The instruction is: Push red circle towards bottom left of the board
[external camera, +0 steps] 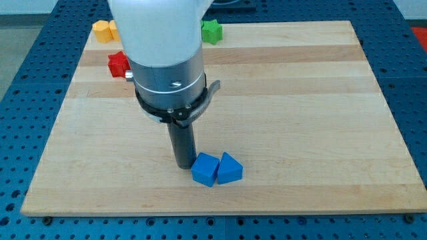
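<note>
There is only the one camera view to go by. The wooden board [300, 100] lies on a blue perforated table [20, 133], and the arm's white and grey body fills the upper middle of the picture.

My tip [183, 165] stands low on the board, just left of a blue cube [205, 169], touching it or very nearly; I cannot tell which. A blue triangular block [230, 169] sits against the cube's right side. There is no hand here to open or close, only a bare rod, and it holds nothing.

The red block [119, 64] is at the view's upper left, partly hidden behind the arm's body, so I cannot make out its shape properly; it looks more lobed than round. I do not take it for the task's piece, though no other red shows. It is well apart from the tip, up and to the left.

It looks a small, light, rigid piece that should slide easily on smooth wood, and may spin off if struck off-centre. To send the red circle down-left, the tip would need to press its upper-right face, squarely through the middle.

An orange block [101, 31] and a yellow one [113, 29] sit at the top-left edge, and a green block [211, 31] is at the top.
</note>
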